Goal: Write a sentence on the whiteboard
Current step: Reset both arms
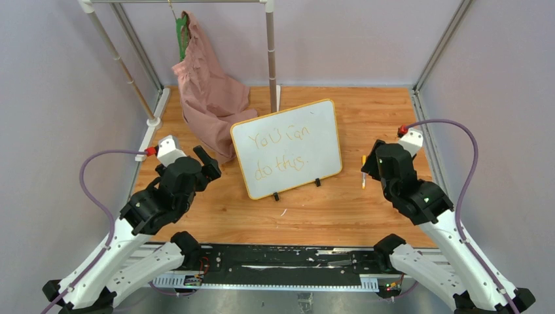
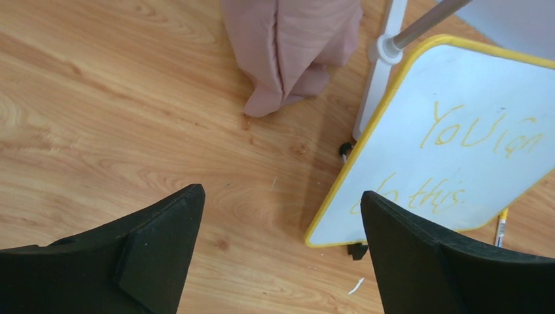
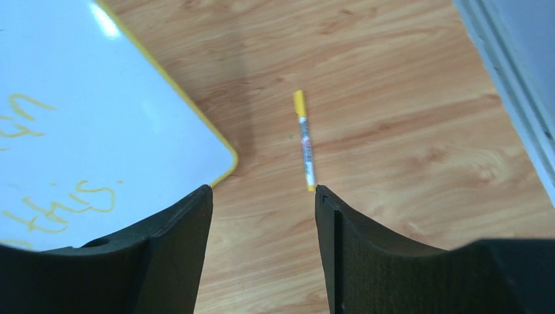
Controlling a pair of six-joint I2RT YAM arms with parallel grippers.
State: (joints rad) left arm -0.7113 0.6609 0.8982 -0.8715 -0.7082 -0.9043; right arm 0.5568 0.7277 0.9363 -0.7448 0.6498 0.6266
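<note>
**Gaping jaws flank a written board**

Left gripper point(image 2: 281, 196): jaws spread wide, nothing between them but bare wood. Right gripper point(image 3: 263, 190): jaws also well apart and holding nothing. A yellow marker point(image 3: 304, 140) lies flat on the table point(image 1: 366, 203) just ahead of the right gripper's fingers, near the whiteboard's corner but not touching it.

The whiteboard point(image 1: 288, 147) stands mid-table between the two arms, leaning back on its two black feet and turned a little askew. On it the sentence point(image 1: 283, 152) runs in two thin yellow lines, "You can" above "do this."

Behind the board's left side a pink cloth point(image 1: 209, 91) hangs from a rack, its lower end resting on the wood. A rack pole point(image 1: 271, 52) rises just behind the board.
</note>
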